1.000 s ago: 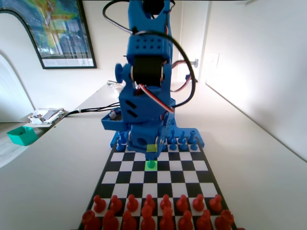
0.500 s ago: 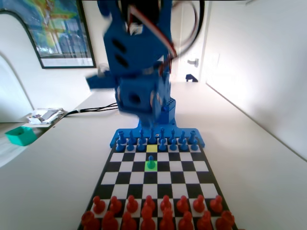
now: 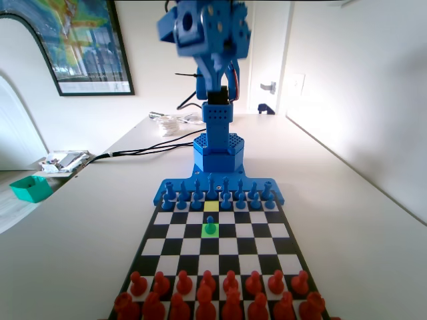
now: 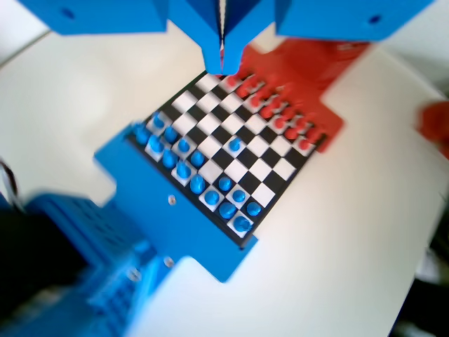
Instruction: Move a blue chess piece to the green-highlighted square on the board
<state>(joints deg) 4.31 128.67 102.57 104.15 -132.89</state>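
pawn: we saw the blue pawn standing upright on the green square, alone ahead of its row; in wrist view
board: board flat on the table; yellow square two squares behind the green one
other pieces: blue pieces far end, red pieces near end
gripper: we found the gripper raised high above the board, fingers pressed together, holding nothing

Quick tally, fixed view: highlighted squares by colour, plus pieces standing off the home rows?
green square: 1
yellow square: 1
blue pawn, on the green square: 1
Total: 3
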